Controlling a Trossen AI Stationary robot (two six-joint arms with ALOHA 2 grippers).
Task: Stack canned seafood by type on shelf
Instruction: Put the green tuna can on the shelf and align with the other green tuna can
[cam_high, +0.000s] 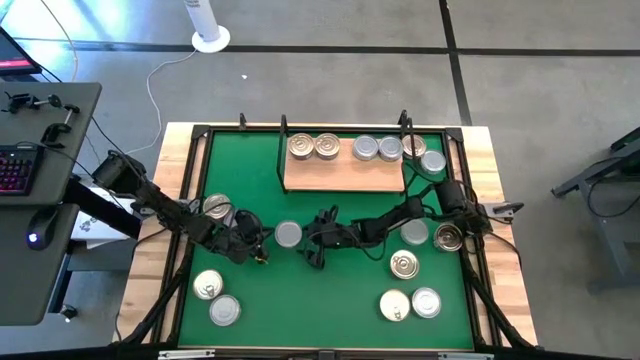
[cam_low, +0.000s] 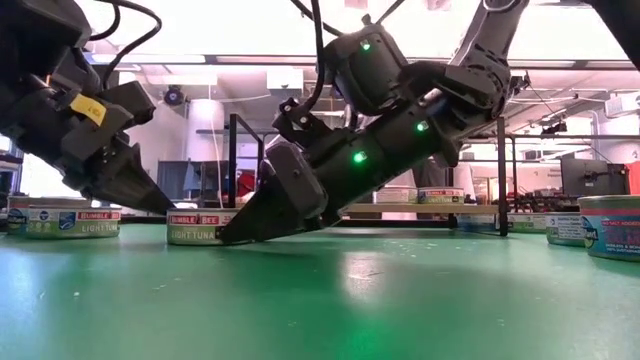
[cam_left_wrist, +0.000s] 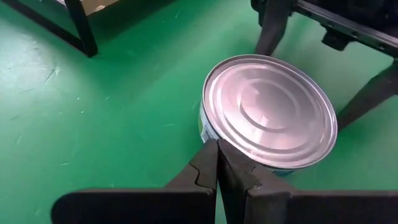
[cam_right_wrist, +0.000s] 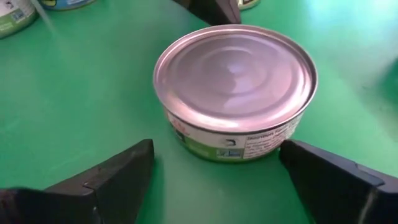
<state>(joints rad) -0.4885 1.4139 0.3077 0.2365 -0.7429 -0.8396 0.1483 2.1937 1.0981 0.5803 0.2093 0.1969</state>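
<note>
Right gripper (cam_right_wrist: 214, 171), fingers (cam_right_wrist: 109, 177) spread wide, straddles a flat round silver-lidded tin (cam_right_wrist: 235, 87) lying just ahead on the green mat (cam_right_wrist: 74, 93); left gripper (cam_left_wrist: 217, 168), fingers closed, touches, it seems, its opposite side. The tan wooden shelf (cam_high: 345, 175) beyond carries four tins, apparently.

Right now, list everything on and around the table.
shelf: one, tan board with black uprights, back of mat
shelf cans: four, two gold-lidded, two silver, on the board's back edge
end cans: two, one gold, one silver, just past the shelf's right end
central can: one, silver, mid-mat
loose cans: eight, gold and silver, mat's left and right parts
mat: one, green
table: one, pale wood
left end effector: shut, at the central can's side
right end effector: open, straddling that can
</note>
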